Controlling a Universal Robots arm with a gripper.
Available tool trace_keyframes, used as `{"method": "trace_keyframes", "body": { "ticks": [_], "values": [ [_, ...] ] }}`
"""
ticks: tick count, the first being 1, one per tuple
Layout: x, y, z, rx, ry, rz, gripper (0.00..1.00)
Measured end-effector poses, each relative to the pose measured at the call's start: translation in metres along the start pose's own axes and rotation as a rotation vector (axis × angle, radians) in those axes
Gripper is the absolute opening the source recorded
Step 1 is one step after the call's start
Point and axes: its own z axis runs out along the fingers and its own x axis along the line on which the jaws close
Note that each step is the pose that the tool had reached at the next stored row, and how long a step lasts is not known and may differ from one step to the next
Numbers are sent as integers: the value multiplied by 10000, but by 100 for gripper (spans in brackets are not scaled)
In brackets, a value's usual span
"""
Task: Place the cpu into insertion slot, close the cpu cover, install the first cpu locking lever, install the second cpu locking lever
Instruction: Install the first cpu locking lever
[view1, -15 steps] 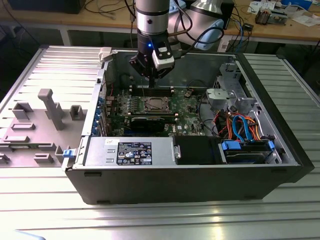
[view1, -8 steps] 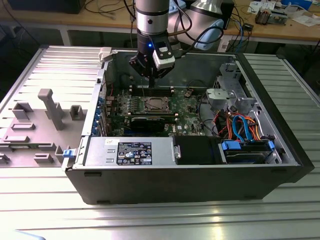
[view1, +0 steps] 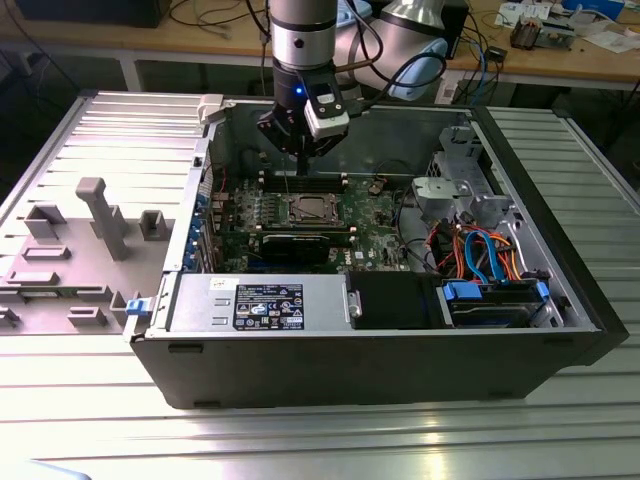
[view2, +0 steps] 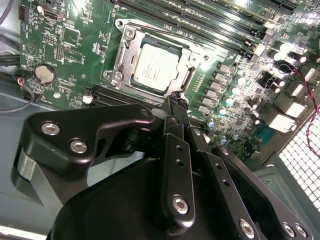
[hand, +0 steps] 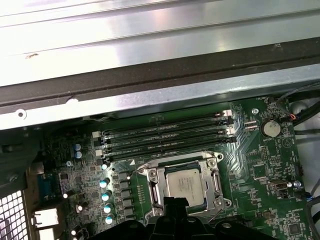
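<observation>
The hand (view2: 173, 101), clenched on nothing, hovers just above the cpu (view2: 156, 67), seated in its insertion slot (view2: 184, 79) under the lowered cpu cover (view2: 121, 60). The locking levers look like the step in hand, calling for a precise press.

A ribbed metal table (view1: 300, 440) fronts a cluttered wooden workbench (view1: 590, 62).
</observation>
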Motion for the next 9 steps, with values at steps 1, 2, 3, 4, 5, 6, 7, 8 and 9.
{"method": "trace_keyframes", "body": {
  "ticks": [1, 2, 3, 4, 5, 6, 7, 8, 9],
  "values": [
    [3, 0, 0, 0, 1, -26, 11],
    [6, -1, 0, -2, 1, -76, 11],
    [8, -1, 0, -4, 2, -120, 11],
    [9, -1, 0, -6, 2, -168, 11],
    [10, -2, -1, -8, 3, -235, 11],
    [11, -2, -1, -10, 4, -301, 11],
    [13, -2, -1, -13, 4, -374, 11],
    [14, -2, 0, -15, 5, -437, 11],
    [17, -3, -1, -17, 6, -490, 11]
  ]
}}
